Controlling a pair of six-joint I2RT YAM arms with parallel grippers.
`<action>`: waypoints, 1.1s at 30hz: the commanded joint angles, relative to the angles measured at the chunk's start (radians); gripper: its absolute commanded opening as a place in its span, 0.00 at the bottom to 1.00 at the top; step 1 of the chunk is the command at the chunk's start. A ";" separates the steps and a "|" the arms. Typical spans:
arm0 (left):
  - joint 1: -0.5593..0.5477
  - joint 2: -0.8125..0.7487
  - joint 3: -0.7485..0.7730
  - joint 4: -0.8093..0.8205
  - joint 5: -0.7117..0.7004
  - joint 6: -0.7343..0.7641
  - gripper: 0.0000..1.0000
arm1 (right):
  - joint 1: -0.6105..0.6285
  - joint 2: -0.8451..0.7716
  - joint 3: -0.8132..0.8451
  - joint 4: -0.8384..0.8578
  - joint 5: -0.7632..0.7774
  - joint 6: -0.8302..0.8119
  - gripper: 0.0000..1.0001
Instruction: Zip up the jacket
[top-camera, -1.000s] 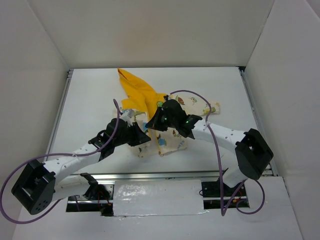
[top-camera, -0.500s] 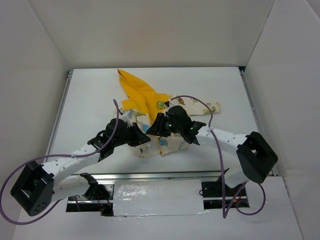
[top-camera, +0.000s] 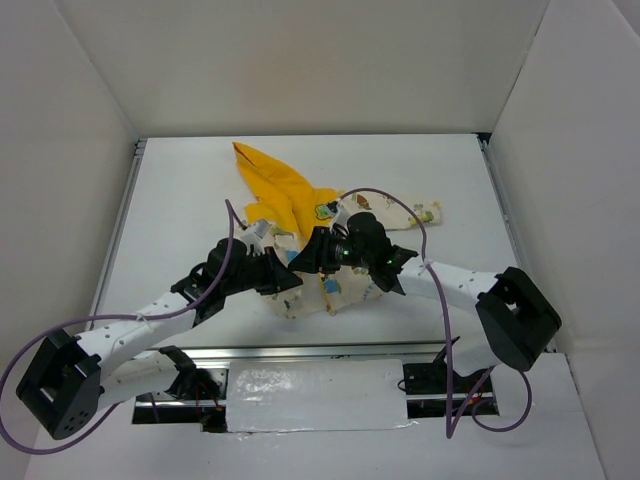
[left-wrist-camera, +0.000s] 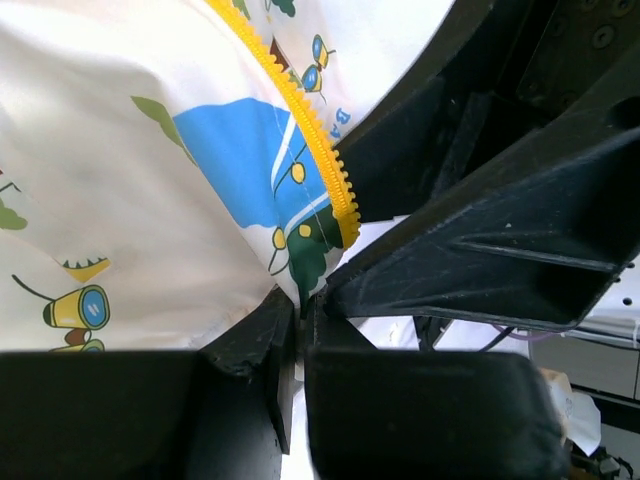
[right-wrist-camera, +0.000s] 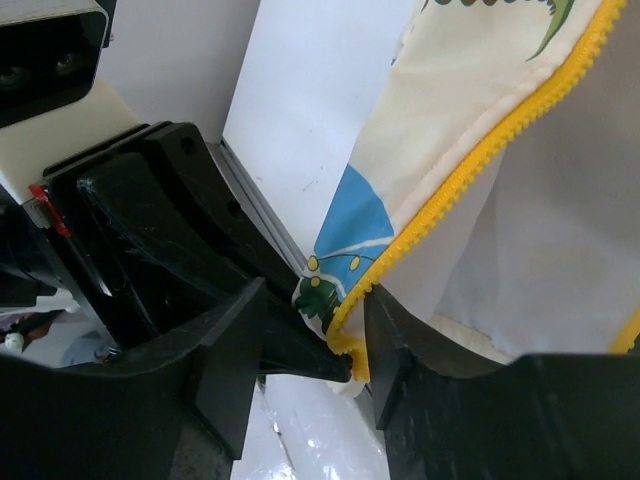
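cloth at the bottom corner of the jacket is pinched tight in the left claw, whose fingers meet just below the end of the yellow zipper strip. from that grip the strip runs up and away across the cream fabric, past a blue print and a small green tree.

the right claw faces the left one nose to nose. its jaws stand apart, loose around the same corner, with the zipper's lower end lying between the fingers. the zipper edge rises away from it to the upper right, and the left claw's black body fills the space just to its left.

from above, both claws meet low over the near hem. the cream printed body spreads just behind them. a green chest patch sits a little beyond the right claw. farther still, the yellow hood points off to the far left. one sleeve reaches out on the right claw's far right side. the garment lies on the white counter, partly rumpled under the arms.
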 joint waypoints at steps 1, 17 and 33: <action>0.007 0.003 0.000 0.100 0.037 0.023 0.00 | 0.008 -0.026 -0.024 0.074 -0.082 -0.015 0.52; 0.019 -0.025 -0.006 0.110 0.057 0.014 0.05 | 0.008 -0.086 -0.094 0.049 -0.090 -0.124 0.43; 0.023 -0.040 -0.001 0.085 0.063 0.026 0.52 | 0.006 -0.071 -0.022 -0.072 -0.062 -0.162 0.00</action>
